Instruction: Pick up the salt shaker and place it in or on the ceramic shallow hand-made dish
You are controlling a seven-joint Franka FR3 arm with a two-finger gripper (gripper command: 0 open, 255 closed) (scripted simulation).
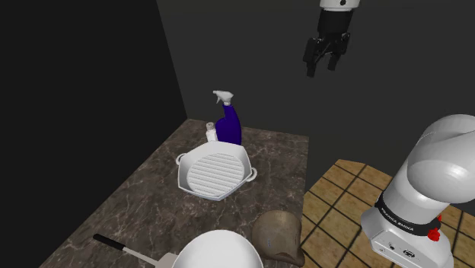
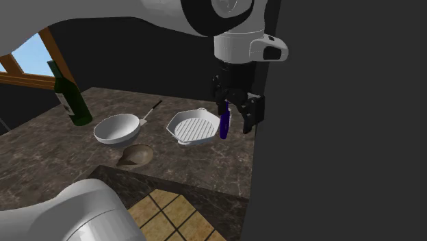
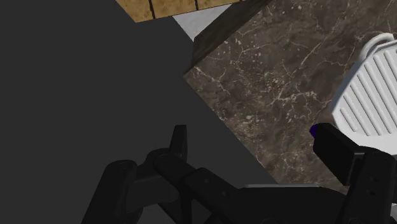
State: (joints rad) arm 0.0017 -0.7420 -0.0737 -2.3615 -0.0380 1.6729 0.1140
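Shoulder view, left to right: a white bowl pokes in at the bottom edge, with a spatula's handle out toward 9 o'clock. Next is the shaker (image 1: pixel 211 131), upright at the far end of the dark marble counter (image 1: pixel 145 198). A blue spray bottle (image 1: pixel 230 123) stands just beside it at its 3 o'clock. A white grill pan (image 1: pixel 215 171) sits at the shaker's 6 o'clock. The brown dish (image 1: pixel 278 234) is near the counter's front edge, roughly 5 o'clock from the shaker, past the grill pan.

The gripper (image 1: pixel 323 65) hangs high up, well apart from everything, and the shaker is down at its 8 o'clock. Its fingers (image 3: pixel 180 143) are spread with nothing between them.

In the second exterior view a green wine bottle (image 2: pixel 68 96) is at far left, then bowl, dish, grill pan.
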